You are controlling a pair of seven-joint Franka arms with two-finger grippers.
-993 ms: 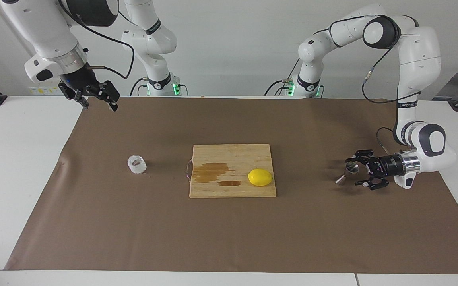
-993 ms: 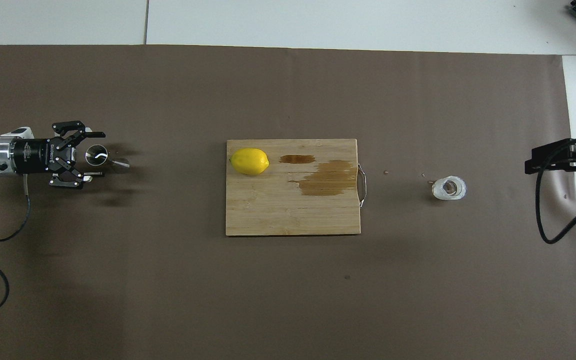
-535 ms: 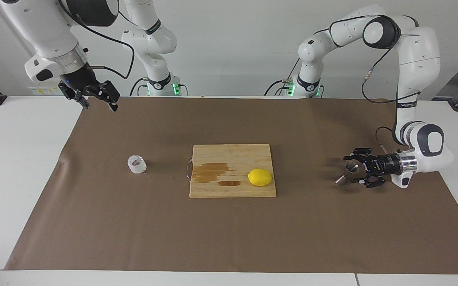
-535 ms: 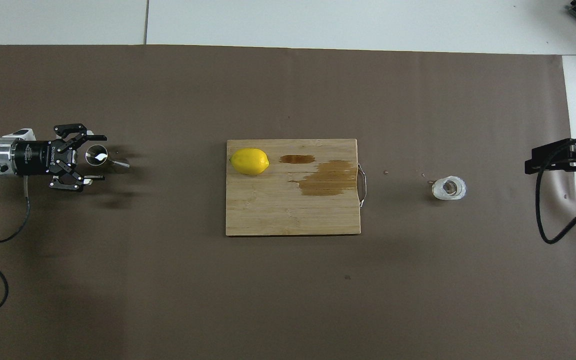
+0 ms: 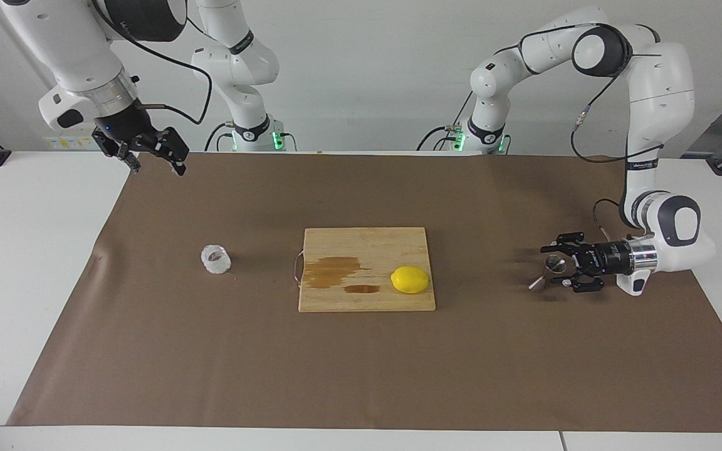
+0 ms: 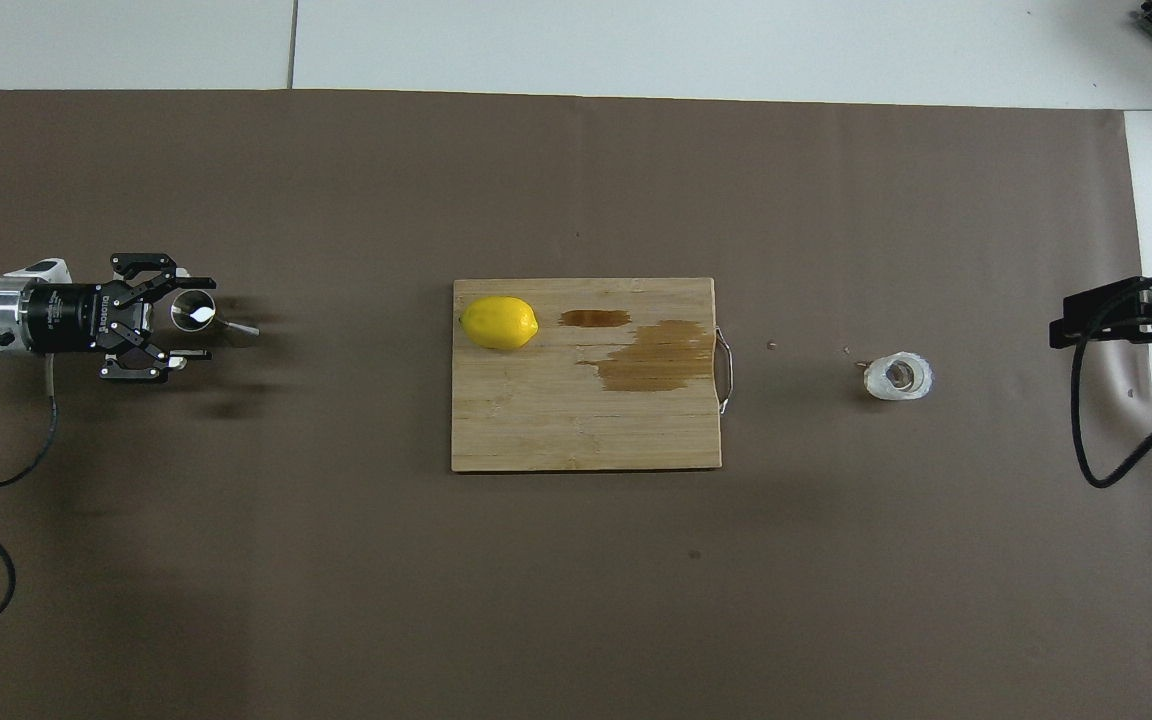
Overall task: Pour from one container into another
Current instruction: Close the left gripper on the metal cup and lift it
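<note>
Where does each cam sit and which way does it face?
Facing view: high across the table, facing the robots; left arm shows nearly whole, right arm is cut off at the top, left pincer at the jigger, right pincer raised, waiting.
Overhead view: high above the robots' end, looking steeply down; left pincer and part of the right arm show.
Shared: jigger, glass cup, lemon, cutting board, half a turn apart.

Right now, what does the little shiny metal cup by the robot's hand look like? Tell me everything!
The jigger is a small, shiny steel cup shaped like an hourglass: two cones joined at a narrow waist. It stands upright on the brown mat at the left arm's end of the table, its round open mouth facing up with a bright glint inside. The left gripper reaches in from the side, its open jaws around the jigger. Whether they touch it cannot be told.
</note>
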